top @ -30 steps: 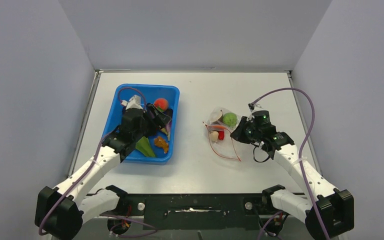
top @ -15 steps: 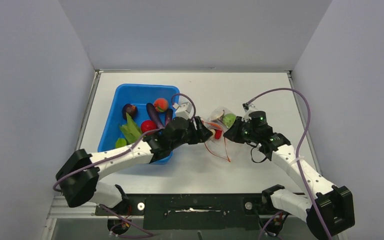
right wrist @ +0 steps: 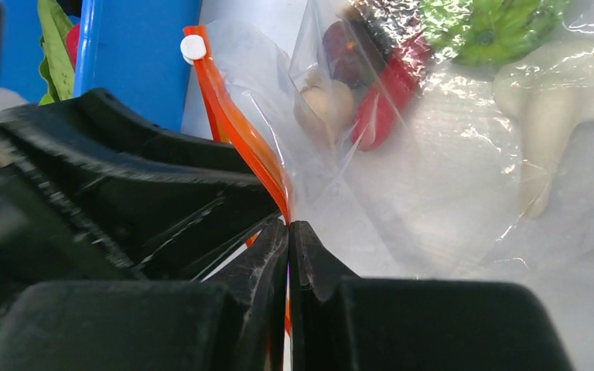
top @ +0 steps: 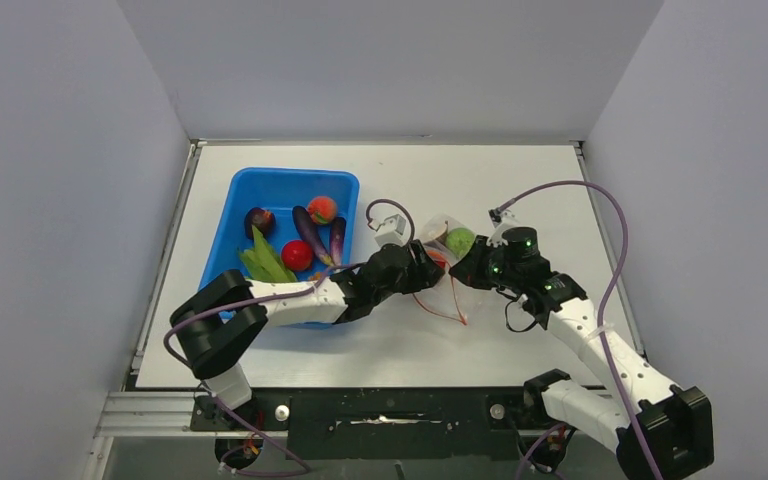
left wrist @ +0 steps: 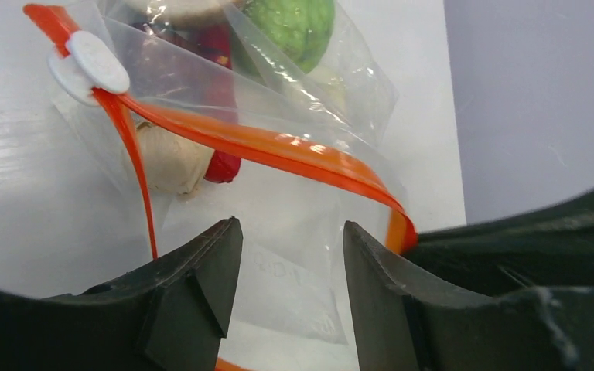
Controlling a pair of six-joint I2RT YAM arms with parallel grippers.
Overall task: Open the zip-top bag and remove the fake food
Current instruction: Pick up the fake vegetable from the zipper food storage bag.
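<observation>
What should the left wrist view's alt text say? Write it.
Open left gripper faces the clear wall of a zip-top bag below its orange zipper strip. A white slider sits upper left; a green bumpy ball and a red piece show inside.

zip-top bag (top: 441,228) partly hidden overhead, green bumpy ball (right wrist: 495,23) cut off at top edge

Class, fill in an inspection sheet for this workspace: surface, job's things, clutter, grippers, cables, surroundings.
Surface: white table.
Job's things: zip-top bag, mouth parted; fake food inside, including green ball and white mushroom.
Clutter: blue bin holding toy foods, left of the bag.
Grippers: left gripper open at the bag's mouth; right gripper shut on the bag's orange zipper strip.
Cables: purple cable looped over each arm.
Surroundings: plain grey walls on three sides.
</observation>
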